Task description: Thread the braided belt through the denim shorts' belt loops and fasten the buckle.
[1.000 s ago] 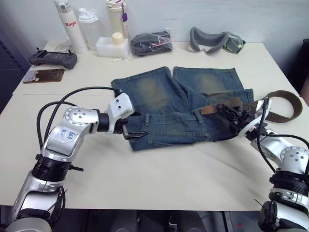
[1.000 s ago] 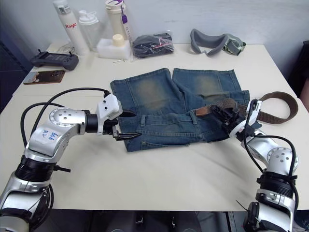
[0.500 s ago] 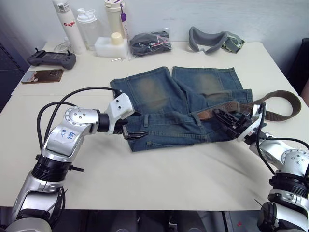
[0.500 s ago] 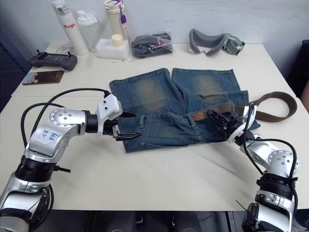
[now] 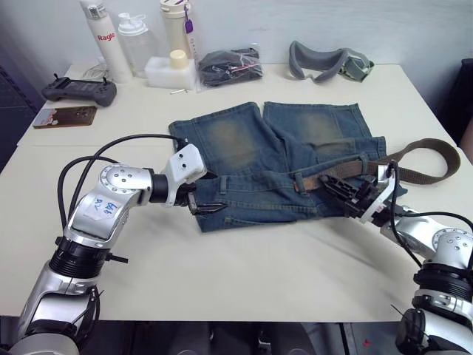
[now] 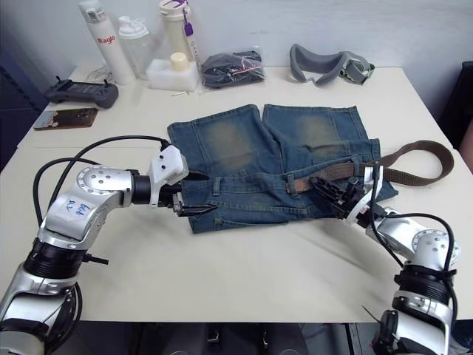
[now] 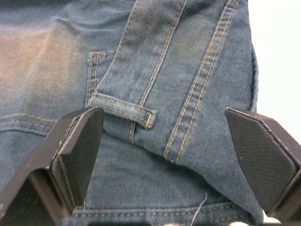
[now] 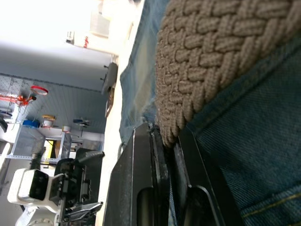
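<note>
A pale cream bench stands against a plain wall, its near half bare. Nearest on the robot's left, the left claw lies at the waistband corner of the faded blue denim shorts, its two black fingers spread wide to either side of the cloth and closed on nothing; I judge it is there to pin or steady the waistband while the other arm works. Between those fingers sits one short denim belt loop, flat on the band and with no belt through it yet.

On the right, the right claw has its fingers pinched tight on the dark-brown braided belt, holding the strap just above the waistband, seemingly to feed its leading end along towards the loops. That end lies across the waistband near the middle of the shorts. Behind the claw the rest of the belt curves out in a loop over the bench on the right and comes back. I cannot make out the buckle.

The shorts lie flat, waistband nearest, both legs pointing at the wall, each with one yellowish worn patch.

Farther back stand three bottles, a white tub, a black bundle in a clear bag and a grey padded goggle strap; at the far left, a black controller and a brown phone.
</note>
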{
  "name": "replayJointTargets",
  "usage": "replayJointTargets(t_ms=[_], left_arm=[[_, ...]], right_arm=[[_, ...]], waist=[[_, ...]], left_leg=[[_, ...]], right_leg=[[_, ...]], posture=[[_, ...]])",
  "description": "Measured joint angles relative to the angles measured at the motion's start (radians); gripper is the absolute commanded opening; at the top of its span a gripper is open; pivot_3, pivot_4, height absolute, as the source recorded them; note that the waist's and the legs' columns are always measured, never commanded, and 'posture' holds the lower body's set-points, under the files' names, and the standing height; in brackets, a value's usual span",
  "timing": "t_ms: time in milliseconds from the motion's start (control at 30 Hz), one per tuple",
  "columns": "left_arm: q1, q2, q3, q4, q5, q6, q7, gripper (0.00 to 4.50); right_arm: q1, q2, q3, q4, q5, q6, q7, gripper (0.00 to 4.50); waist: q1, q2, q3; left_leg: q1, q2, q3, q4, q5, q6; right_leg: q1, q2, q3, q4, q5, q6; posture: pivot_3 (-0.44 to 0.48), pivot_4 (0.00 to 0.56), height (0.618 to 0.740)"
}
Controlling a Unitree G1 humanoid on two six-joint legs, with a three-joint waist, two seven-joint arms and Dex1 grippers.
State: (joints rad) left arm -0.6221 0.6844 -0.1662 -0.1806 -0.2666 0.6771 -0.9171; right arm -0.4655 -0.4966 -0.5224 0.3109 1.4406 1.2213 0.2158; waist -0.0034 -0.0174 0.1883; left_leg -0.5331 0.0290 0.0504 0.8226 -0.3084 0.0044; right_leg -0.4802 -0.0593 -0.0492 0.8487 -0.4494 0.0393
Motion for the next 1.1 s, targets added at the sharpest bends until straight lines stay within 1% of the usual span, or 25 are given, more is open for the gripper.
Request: replayJointTargets(t_ms=[100,233,367,433,467,567,600,633,667,867,1067,1100], left_arm=[[0.000,0.000,-0.002,0.000,0.001,-0.001,0.000,4.50],[0.000,0.000,-0.002,0.000,0.002,-0.001,0.000,4.50],[0.000,0.000,-0.006,0.000,0.002,-0.001,0.000,4.50],[0.000,-0.005,-0.012,0.000,0.003,-0.001,-0.001,4.50],[0.000,-0.009,-0.015,0.000,0.003,-0.003,-0.001,4.50],[-0.004,-0.023,-0.033,0.003,0.006,-0.012,-0.002,4.50],[-0.008,-0.032,-0.037,0.006,0.008,-0.015,-0.002,4.50],[-0.012,-0.037,-0.040,0.009,0.008,-0.017,-0.003,4.50],[-0.018,-0.039,-0.042,0.012,0.009,-0.019,-0.003,4.50],[-0.031,-0.039,-0.043,0.041,0.018,-0.037,-0.017,4.50],[-0.043,-0.039,-0.050,0.049,0.026,-0.047,-0.034,4.50],[-0.044,-0.040,-0.050,0.051,0.027,-0.047,-0.036,4.50]], right_arm=[[-0.023,0.104,0.008,-0.042,-0.008,-0.045,-0.049,0.09],[-0.019,0.199,0.029,-0.125,0.007,-0.054,-0.137,0.09],[0.004,0.246,0.065,-0.195,0.033,-0.055,-0.205,0.09],[0.014,0.247,0.085,-0.223,0.035,-0.055,-0.229,0.89],[0.021,0.248,0.093,-0.231,0.034,-0.056,-0.239,1.21],[0.032,0.252,0.097,-0.259,0.049,-0.074,-0.251,2.61],[0.039,0.252,0.094,-0.273,0.062,-0.084,-0.259,2.97],[0.046,0.252,0.086,-0.276,0.082,-0.092,-0.269,3.47],[0.056,0.250,0.075,-0.281,0.106,-0.106,-0.284,3.87],[0.133,0.208,0.017,-0.310,0.221,-0.180,-0.355,3.87],[0.135,0.192,0.021,-0.310,0.237,-0.255,-0.362,3.87],[0.134,0.193,0.025,-0.307,0.232,-0.264,-0.360,3.64]], waist=[[-0.016,-0.001,0.000],[-0.027,-0.001,0.000],[-0.025,-0.001,0.000],[-0.023,-0.001,0.000],[-0.023,-0.001,0.000],[-0.022,-0.001,0.000],[-0.022,-0.001,0.000],[-0.022,-0.001,0.000],[-0.021,-0.001,0.000],[-0.009,-0.001,0.000],[-0.008,-0.001,0.000],[-0.007,-0.001,0.000]], left_leg=[[0.001,0.002,0.000,-0.001,0.000,0.000],[0.001,0.002,0.000,-0.002,0.000,-0.001],[0.000,0.002,0.000,-0.002,0.000,-0.001],[0.000,0.002,0.000,-0.002,0.000,-0.001],[0.000,0.002,0.000,-0.002,0.000,-0.001],[0.001,0.001,0.000,-0.002,0.000,-0.001],[0.001,0.001,0.000,-0.002,0.000,-0.001],[0.001,0.001,0.000,-0.002,0.000,-0.001],[0.000,0.001,0.000,-0.001,0.000,-0.001],[0.000,0.001,0.000,-0.001,0.000,-0.001],[0.000,0.001,0.001,-0.001,0.000,-0.001],[0.000,0.001,0.000,-0.001,0.000,0.000]], right_leg=[[0.000,0.002,0.000,0.000,0.000,0.000],[-0.001,0.002,0.001,0.001,0.000,0.000],[-0.001,0.002,0.001,0.001,0.000,0.000],[-0.001,0.002,0.001,0.000,0.000,0.000],[-0.001,0.001,0.001,0.000,0.000,0.000],[-0.001,0.001,0.000,0.000,0.000,0.000],[-0.001,0.001,0.000,0.000,0.000,0.000],[0.000,0.001,0.000,0.000,0.000,0.000],[0.000,0.001,0.000,0.000,0.000,0.000],[-0.001,0.001,0.000,0.000,0.000,0.000],[-0.001,0.001,0.000,0.000,0.000,0.000],[-0.001,0.001,0.000,0.000,0.000,0.000]], posture=[[0.000,0.150,0.656],[0.000,0.150,0.656],[0.000,0.150,0.656],[0.000,0.150,0.656],[0.000,0.150,0.656],[0.000,0.150,0.656],[0.000,0.150,0.656],[0.000,0.150,0.656],[0.000,0.150,0.656],[0.000,0.150,0.656],[0.000,0.150,0.656],[0.000,0.150,0.656]])
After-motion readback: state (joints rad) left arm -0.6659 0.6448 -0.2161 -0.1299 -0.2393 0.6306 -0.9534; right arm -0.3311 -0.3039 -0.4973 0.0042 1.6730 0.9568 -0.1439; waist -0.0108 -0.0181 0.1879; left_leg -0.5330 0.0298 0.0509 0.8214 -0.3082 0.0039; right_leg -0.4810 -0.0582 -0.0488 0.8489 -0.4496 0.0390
